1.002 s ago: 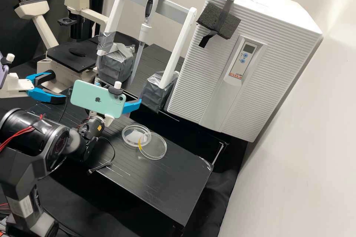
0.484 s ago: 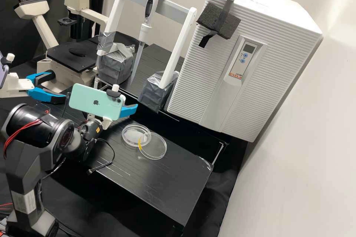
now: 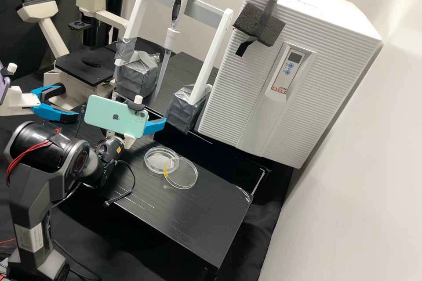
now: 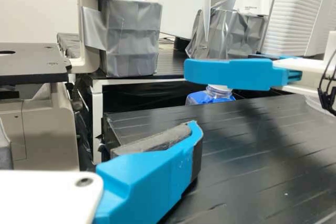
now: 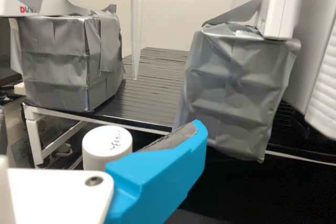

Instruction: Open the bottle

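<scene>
We see a clear petri dish on the black bench, overlapping a second dish at its four o'clock. At two o'clock stands a white ribbed cabinet bearing a foam block. At twelve, a pipette hangs in a white stand; at ten, a microscope.

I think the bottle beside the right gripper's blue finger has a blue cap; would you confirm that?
Not quite: the cap is white, not blue. The right wrist view shows it beside the right gripper's blue finger, so the rest of your statement stands.
</scene>
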### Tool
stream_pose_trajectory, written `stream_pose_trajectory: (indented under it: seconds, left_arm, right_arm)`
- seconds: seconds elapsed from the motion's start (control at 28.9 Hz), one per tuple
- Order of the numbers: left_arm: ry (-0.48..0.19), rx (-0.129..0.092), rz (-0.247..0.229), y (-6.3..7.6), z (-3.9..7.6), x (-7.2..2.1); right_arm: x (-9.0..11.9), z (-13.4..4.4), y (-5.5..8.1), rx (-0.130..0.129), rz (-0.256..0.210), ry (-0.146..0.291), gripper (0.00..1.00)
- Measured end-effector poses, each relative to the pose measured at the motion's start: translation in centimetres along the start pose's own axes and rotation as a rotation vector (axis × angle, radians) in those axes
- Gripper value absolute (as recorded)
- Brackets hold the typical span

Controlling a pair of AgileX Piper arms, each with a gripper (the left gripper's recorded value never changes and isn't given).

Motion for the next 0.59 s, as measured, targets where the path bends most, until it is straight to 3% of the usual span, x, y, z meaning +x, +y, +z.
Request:
stream_pose_trajectory:
  seconds: [0.59]
  left_arm:
    - [0.011, -0.001, 0.004, 0.1, -0.3, -0.02]
  right_arm:
    - [0.8, 0.8, -1.0, -0.008, -0.034, -0.027, 0.0]
